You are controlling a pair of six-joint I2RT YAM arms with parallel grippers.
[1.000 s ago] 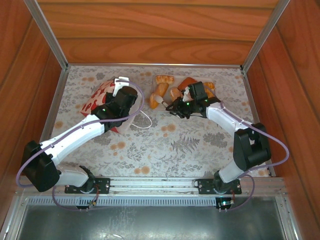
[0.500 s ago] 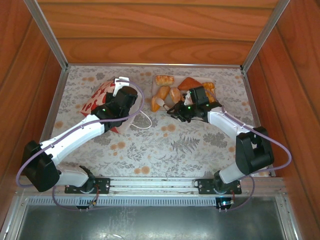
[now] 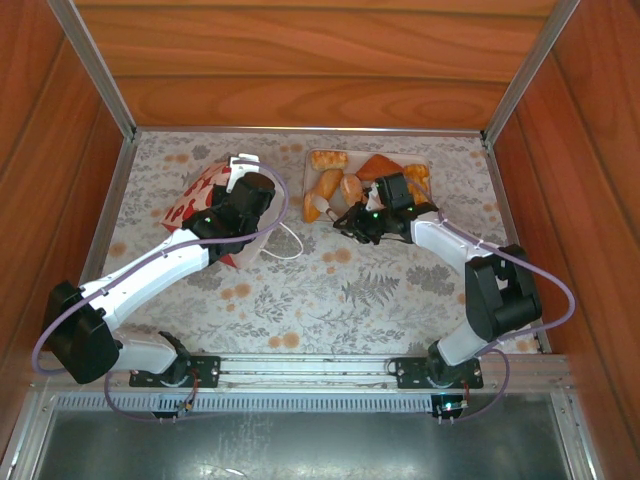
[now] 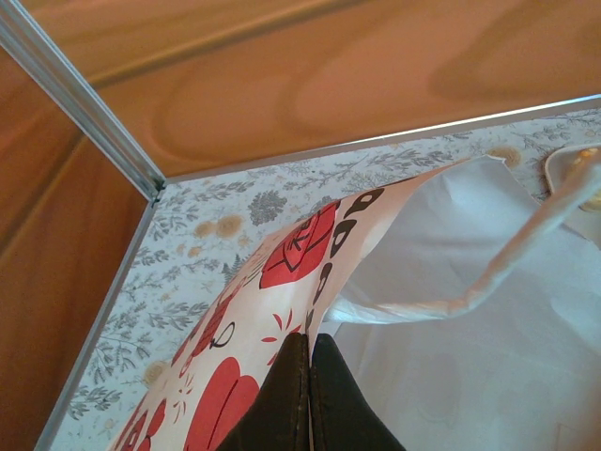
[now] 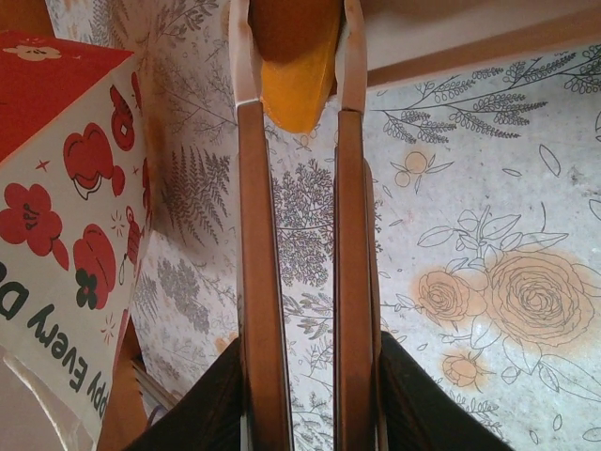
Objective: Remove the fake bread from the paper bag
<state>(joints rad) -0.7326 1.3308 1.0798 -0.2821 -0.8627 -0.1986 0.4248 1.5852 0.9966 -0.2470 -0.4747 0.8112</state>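
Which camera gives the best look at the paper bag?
Left wrist: the paper bag is close up, printed outside, white inside and a handle all clear, its rim pinched in the left gripper's shut jaws. The top external view shows the bag small, partly under the left arm; the right wrist view catches one printed side.

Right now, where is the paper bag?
In the top view the paper bag sits far left on the table, its rim pinched by the left gripper.

Enclosure: reddish wood panels walling three sides; aluminium posts standing in back corners; floral tablecloth lying flat below.
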